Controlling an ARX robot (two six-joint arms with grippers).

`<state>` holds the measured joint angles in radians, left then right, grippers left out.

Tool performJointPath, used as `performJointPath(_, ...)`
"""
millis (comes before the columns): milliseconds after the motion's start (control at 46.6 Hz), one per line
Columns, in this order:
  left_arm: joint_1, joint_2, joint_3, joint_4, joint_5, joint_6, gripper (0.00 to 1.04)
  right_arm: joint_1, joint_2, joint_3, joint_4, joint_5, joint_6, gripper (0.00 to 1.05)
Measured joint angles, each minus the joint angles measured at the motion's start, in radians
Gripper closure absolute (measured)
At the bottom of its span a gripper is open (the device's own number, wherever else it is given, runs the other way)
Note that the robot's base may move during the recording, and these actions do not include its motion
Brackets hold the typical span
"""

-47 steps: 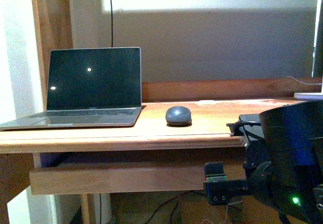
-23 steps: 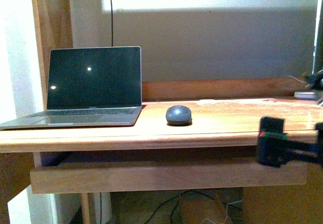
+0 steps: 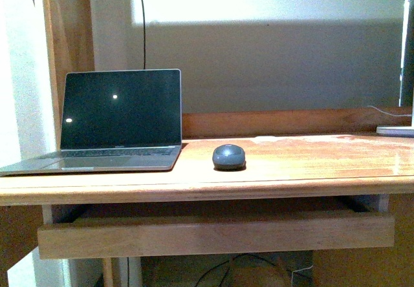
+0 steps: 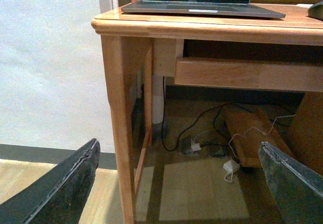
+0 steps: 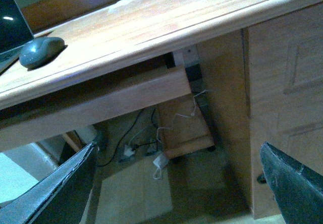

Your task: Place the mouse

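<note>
Front view, mouse (image 3: 229, 156) on desk (image 3: 310, 164) beside laptop (image 3: 116, 122), both end effectors spread wide, empty, below desk level

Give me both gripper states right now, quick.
Left gripper: open, fingers spread wide, holding nothing.
Right gripper: open, fingers spread wide, holding nothing; the mouse sits on the desk.

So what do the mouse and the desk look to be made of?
The mouse looks like matte dark grey plastic: smooth dome, no sharp glare. The desk looks like varnished wood: reddish-brown grain lines with a glossy sheen reflecting light.
</note>
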<state>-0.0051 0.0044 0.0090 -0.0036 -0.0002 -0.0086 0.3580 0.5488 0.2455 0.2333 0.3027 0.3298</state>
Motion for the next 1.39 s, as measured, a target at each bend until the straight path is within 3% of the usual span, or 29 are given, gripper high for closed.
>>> performJointPath(64, 0.0, 0.0, 0.0, 0.0, 0.0, 0.0, 0.08, 0.013, -0.097, -0.027, -0.056, 0.043, -0.035, 0.12)
performJointPath(150, 0.0, 0.0, 0.0, 0.0, 0.0, 0.0, 0.08, -0.013, -0.224, -0.069, -0.1, 0.03, -0.183, 0.27)
performJointPath(365, 0.0, 0.0, 0.0, 0.0, 0.0, 0.0, 0.08, -0.112, -0.346, -0.121, -0.175, -0.06, -0.299, 0.61)
performJointPath(515, 0.0, 0.0, 0.0, 0.0, 0.0, 0.0, 0.08, -0.191, -0.458, -0.154, -0.232, -0.145, -0.32, 0.96)
performJointPath(558, 0.0, 0.0, 0.0, 0.0, -0.001, 0.0, 0.08, -0.234, -0.467, -0.16, -0.239, -0.218, -0.323, 1.03)
performJointPath(600, 0.0, 0.0, 0.0, 0.0, 0.0, 0.0, 0.08, -0.297, -0.473, -0.168, -0.241, -0.277, -0.325, 1.02)
performJointPath(665, 0.0, 0.0, 0.0, 0.0, 0.0, 0.0, 0.08, -0.347, -0.486, -0.175, -0.241, -0.29, -0.325, 1.02)
performJointPath(1330, 0.0, 0.0, 0.0, 0.0, 0.0, 0.0, 0.08, -0.355, -0.542, -0.23, -0.236, -0.302, -0.327, 1.02)
performJointPath(1394, 0.0, 0.0, 0.0, 0.0, 0.0, 0.0, 0.08, -0.355, -0.542, -0.23, -0.236, -0.302, -0.327, 0.91)
